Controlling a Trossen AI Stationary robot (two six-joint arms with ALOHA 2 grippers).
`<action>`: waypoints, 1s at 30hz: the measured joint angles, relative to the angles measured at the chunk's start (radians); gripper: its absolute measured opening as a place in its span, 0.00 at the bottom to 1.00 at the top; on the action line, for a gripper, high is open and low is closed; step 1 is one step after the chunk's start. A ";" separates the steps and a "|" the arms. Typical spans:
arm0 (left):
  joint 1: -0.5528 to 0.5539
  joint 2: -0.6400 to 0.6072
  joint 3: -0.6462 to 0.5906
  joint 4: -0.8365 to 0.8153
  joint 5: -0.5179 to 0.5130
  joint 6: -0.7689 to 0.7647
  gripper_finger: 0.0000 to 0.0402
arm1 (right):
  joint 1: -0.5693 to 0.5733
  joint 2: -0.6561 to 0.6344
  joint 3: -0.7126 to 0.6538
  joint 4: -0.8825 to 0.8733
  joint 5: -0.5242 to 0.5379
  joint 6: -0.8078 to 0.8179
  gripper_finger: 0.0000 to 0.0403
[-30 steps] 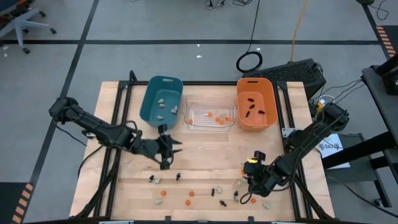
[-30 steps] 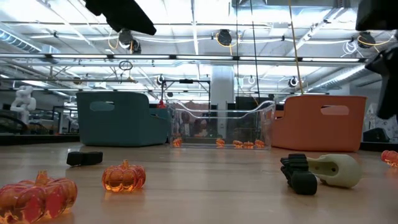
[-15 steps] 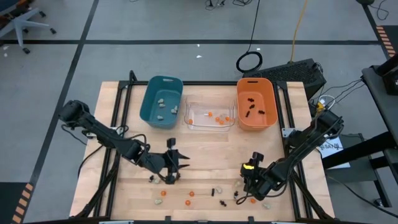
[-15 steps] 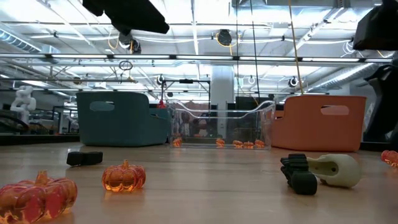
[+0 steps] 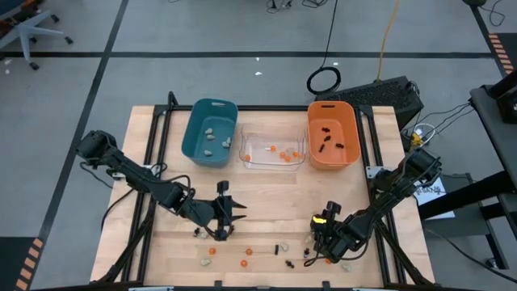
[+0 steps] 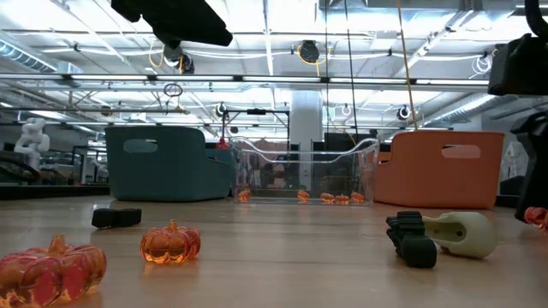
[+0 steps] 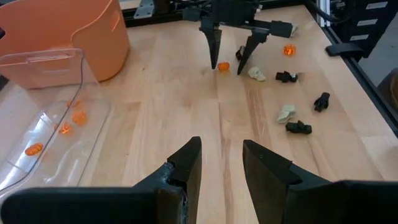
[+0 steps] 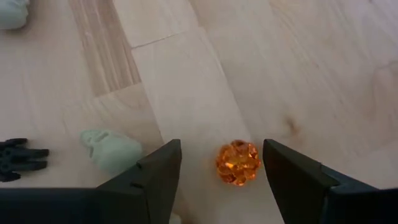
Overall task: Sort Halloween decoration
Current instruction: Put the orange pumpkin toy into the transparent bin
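Small Halloween trinkets lie along the table's near edge: orange pumpkins [image 5: 212, 251], black spiders [image 5: 289, 263] and pale lumps [image 5: 198, 233]. My right gripper [image 8: 221, 171] is open, low over the table. Its fingers stand on either side of one orange pumpkin [image 8: 237, 163] without touching it. A pale lump [image 8: 112, 149] and a black spider [image 8: 15, 158] lie beside it. My left gripper [image 7: 221, 155] is open over bare wood left of centre [image 5: 233, 217], with nothing between its fingers. The left wrist view also shows the right gripper [image 7: 231, 59] astride that pumpkin [image 7: 223, 65].
At the far side stand a teal bin [image 5: 210, 131] with pale lumps, a clear bin [image 5: 273, 151] with orange pumpkins and an orange bin [image 5: 333, 133] with black spiders. Bare wood lies between the bins and the trinkets. Two pumpkins [image 6: 169, 244] sit close to the low camera.
My left gripper has gone toward the table's near edge and down, then kept still. My right gripper has sunk toward the table over the orange pumpkin, staying open. No trinket has moved.
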 joint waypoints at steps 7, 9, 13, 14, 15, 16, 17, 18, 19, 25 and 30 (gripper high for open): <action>0.000 0.000 0.000 0.000 0.002 0.000 0.29 | 0.000 0.000 0.000 -0.011 -0.004 0.023 0.42; 0.000 0.000 0.000 0.000 0.003 0.000 0.29 | 0.000 0.000 0.000 -0.014 -0.005 0.023 0.37; 0.000 0.000 0.000 0.002 0.003 0.000 0.29 | 0.000 0.001 0.000 -0.020 -0.003 0.019 0.27; 0.000 0.000 0.000 0.005 0.003 -0.001 0.29 | 0.000 0.001 0.000 -0.021 -0.001 0.016 0.24; 0.000 0.000 0.000 0.008 0.003 -0.002 0.29 | 0.000 0.001 0.000 -0.022 0.000 0.014 0.22; 0.000 0.000 0.000 0.009 0.003 -0.002 0.29 | 0.000 0.001 0.000 -0.023 0.003 0.013 0.20; 0.000 0.000 0.000 0.009 0.003 -0.002 0.29 | 0.000 0.001 0.000 -0.025 0.008 0.010 0.18; 0.000 0.000 0.000 0.009 0.003 -0.001 0.29 | 0.000 0.001 0.000 -0.027 0.017 0.001 0.16; 0.000 0.000 0.000 0.009 0.003 -0.001 0.29 | 0.000 0.002 0.000 -0.029 0.025 -0.004 0.15; 0.000 0.000 0.000 0.009 0.003 -0.002 0.29 | -0.001 0.001 -0.001 -0.031 0.050 -0.031 0.13; 0.000 0.000 0.000 0.008 0.003 -0.007 0.29 | -0.001 0.002 -0.001 -0.024 0.055 -0.041 0.12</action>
